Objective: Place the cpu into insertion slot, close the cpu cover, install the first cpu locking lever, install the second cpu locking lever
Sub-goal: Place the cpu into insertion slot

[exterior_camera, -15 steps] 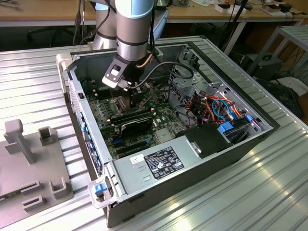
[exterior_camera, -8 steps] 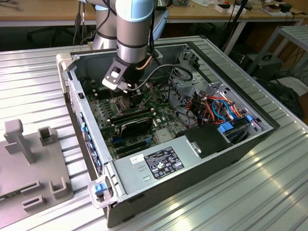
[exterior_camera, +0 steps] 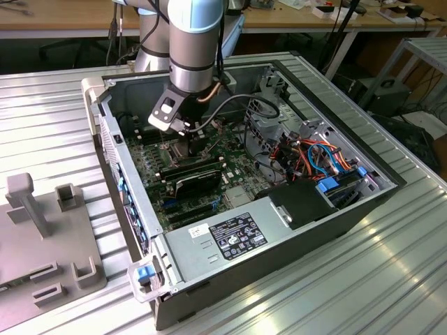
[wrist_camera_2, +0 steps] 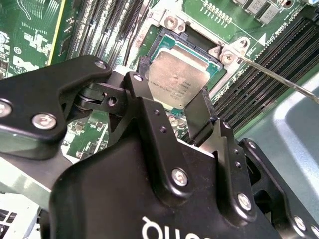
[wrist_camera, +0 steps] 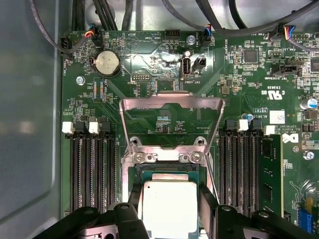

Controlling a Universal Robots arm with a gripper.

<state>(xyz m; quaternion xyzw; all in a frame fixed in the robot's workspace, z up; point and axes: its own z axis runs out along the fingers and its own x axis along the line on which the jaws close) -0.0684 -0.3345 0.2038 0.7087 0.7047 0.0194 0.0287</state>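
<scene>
- The gripper reached down into the open computer case, at about 11 o'clock from the centre of the exterior view.
- Its jaws stood part-closed, one finger pressed against each of two opposite edges of the cpu, clamping it.
- The cpu lay flat within the rim of the insertion slot. Whether it was fully seated could not be told.
- The cpu cover was swung open, tipped back off the slot on its hinge.
- A thin metal lever slanted away from the slot's corner in the second wrist view.
- Black memory slots flanked the slot on both sides.
- In the exterior view the power supply sat at 5 o'clock from the gripper, and a grey fixture block at 8 o'clock.
</scene>
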